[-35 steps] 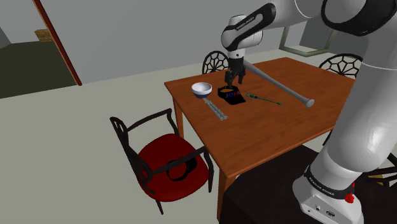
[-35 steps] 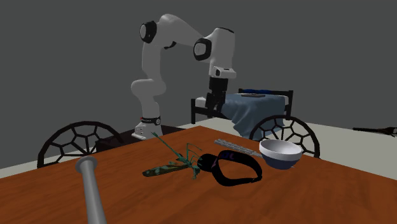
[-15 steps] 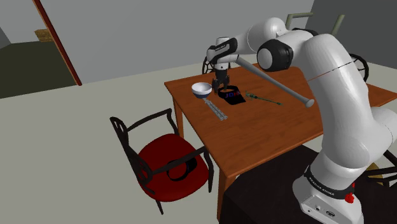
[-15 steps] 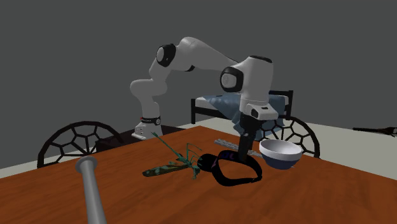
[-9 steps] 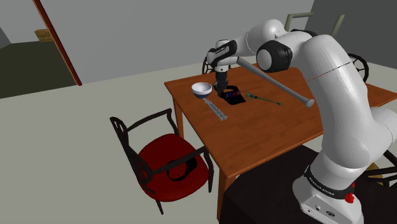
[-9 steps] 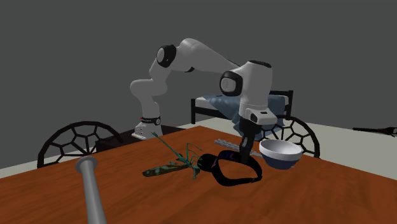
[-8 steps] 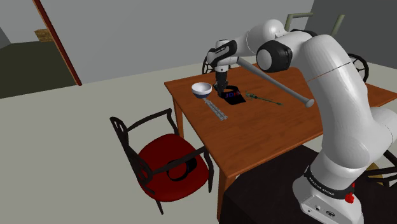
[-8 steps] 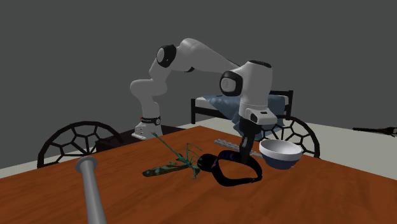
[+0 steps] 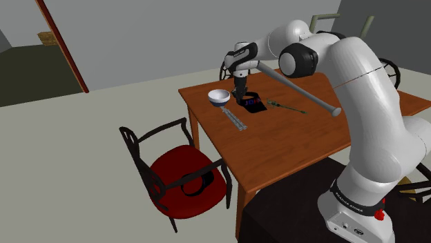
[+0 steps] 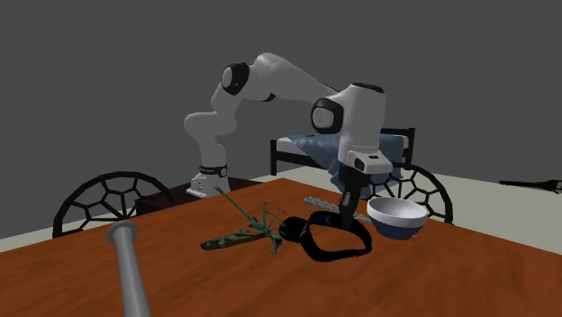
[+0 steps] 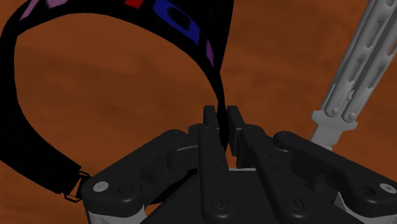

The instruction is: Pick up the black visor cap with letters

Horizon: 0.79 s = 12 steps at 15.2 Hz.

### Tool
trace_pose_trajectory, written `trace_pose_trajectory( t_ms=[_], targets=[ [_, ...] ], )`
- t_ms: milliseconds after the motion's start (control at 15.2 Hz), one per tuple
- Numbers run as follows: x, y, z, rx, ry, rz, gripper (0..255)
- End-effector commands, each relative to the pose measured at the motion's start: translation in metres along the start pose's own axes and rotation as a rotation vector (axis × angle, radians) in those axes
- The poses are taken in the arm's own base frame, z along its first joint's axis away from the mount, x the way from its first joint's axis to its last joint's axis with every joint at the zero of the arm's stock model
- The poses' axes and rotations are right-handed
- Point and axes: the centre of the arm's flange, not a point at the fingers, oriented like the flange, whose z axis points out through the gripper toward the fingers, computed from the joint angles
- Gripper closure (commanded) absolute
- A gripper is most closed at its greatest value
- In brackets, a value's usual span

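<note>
Currently my all-black two-finger gripper (image 11: 222, 116) is clamped on the thin band of the black visor cap with coloured letters (image 11: 184, 28). Cap sits on the reddish-brown wooden table (image 9: 276, 141), beside the round white bowl (image 9: 219, 96).

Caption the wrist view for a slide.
Gripper shut on the black visor cap on the brown table, grey tool nearby.
</note>
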Motion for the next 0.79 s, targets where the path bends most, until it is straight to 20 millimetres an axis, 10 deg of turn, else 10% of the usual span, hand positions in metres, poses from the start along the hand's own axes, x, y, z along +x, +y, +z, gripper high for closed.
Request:
trace_pose_trajectory(
  t_ms=[0,726],
  targets=[
    [0.000,-0.001,-0.010,0.000,0.000,0.000,255],
    [-0.006,-0.005,-0.068,0.000,0.000,0.000,255]
  ],
)
